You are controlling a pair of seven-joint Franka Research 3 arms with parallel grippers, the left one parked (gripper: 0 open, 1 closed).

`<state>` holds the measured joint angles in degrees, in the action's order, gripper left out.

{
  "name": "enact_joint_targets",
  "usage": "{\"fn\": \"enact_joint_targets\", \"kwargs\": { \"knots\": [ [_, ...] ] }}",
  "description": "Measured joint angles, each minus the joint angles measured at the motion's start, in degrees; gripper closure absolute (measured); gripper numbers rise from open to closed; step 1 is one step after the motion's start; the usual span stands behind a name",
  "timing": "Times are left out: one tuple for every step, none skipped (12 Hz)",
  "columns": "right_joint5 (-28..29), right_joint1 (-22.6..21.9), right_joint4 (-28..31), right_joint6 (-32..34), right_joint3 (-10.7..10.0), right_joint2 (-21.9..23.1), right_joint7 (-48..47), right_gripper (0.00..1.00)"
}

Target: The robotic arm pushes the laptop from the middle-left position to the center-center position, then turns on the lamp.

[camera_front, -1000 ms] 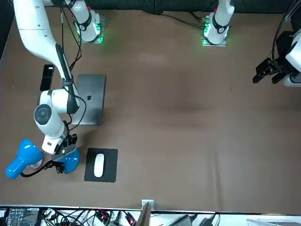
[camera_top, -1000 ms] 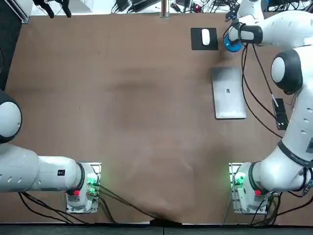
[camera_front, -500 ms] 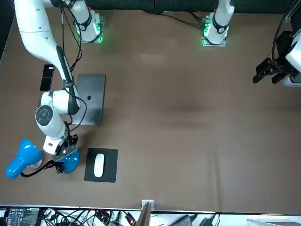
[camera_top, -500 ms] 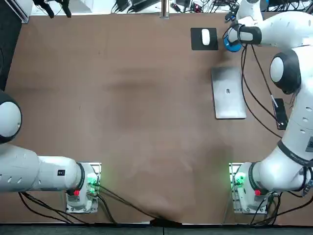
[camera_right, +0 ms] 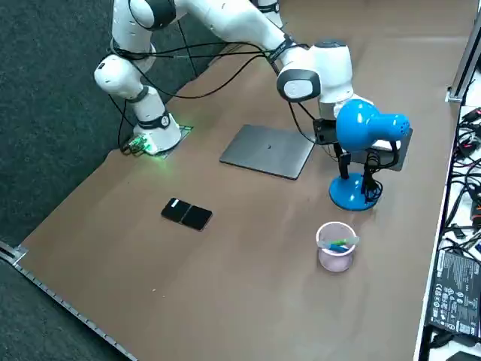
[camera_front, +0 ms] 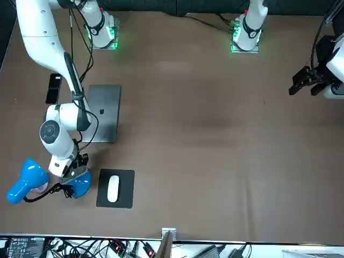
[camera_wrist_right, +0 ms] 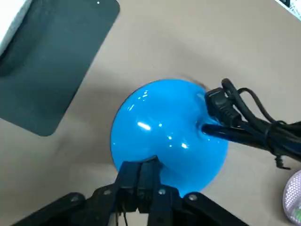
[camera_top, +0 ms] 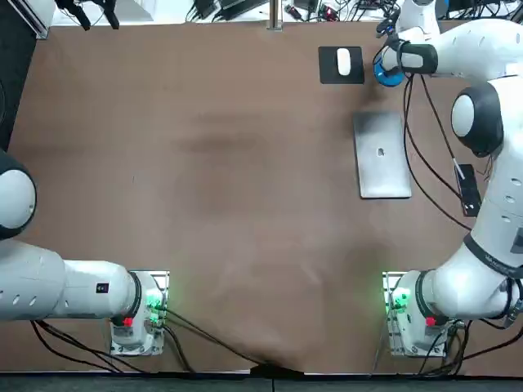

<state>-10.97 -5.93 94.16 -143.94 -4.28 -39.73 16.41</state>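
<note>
**Right Gripper on Lamp Base; Laptop on Right Half of Table**

Nearest the arm bases, the brown table [camera_top: 204, 163] was bare in front of the robot. Farther out, on the right half of the table, the closed silver laptop [camera_top: 382, 155] lay flat, lid up, with its long sides running away from the robot. It lay out from the right arm's base toward the far edge, well off the table's centre. The flat black phone [camera_top: 468, 186] lay to the right of the laptop, apart from it and near the table's right edge.

Beyond the laptop's far short edge stood the blue desk lamp with a round domed base [camera_right: 353, 192]. Its blue head [camera_front: 24, 180] pointed away from the laptop, toward the table's right edge. A black cable [camera_wrist_right: 244, 122] ran from the rear of the base.

The right gripper [camera_wrist_right: 139, 165] was directly above the lamp base [camera_wrist_right: 169, 127]. Its two fingers were pressed together with no gap and nothing between them. Their tips met the dome near its rim.

A clear plastic cup [camera_right: 335, 247] holding a green item stood just beside the base, on its right.

To the left of the base, near the table's far edge, lay the rectangular black mouse pad [camera_top: 329, 69]. The white computer mouse [camera_top: 344, 61] rested on it.
</note>
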Motion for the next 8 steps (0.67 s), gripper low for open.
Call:
{"fn": "enact_joint_targets", "kwargs": {
  "knots": [
    [0.00, 0.08, -0.01, -0.18, 0.00, -0.05, 0.00, 0.98],
    [0.00, 0.14, -0.02, -0.36, 0.00, -0.12, 0.00, 0.98],
    [0.00, 0.21, -0.04, -0.49, 0.00, -0.24, 0.00, 0.98],
    [0.00, 0.28, -0.07, -0.61, 0.00, -0.35, 0.00, 0.98],
    [0.00, 0.30, -0.09, -0.61, 0.00, -0.36, 0.00, 0.98],
    [0.00, 0.30, -0.10, -0.62, 0.00, -0.37, 0.00, 0.98],
    [0.00, 0.30, -0.13, -0.62, 0.00, -0.37, 0.00, 0.98],
    [-0.05, 0.34, -0.79, -0.71, 0.00, -0.46, 0.00, 0.98]
  ]
}}
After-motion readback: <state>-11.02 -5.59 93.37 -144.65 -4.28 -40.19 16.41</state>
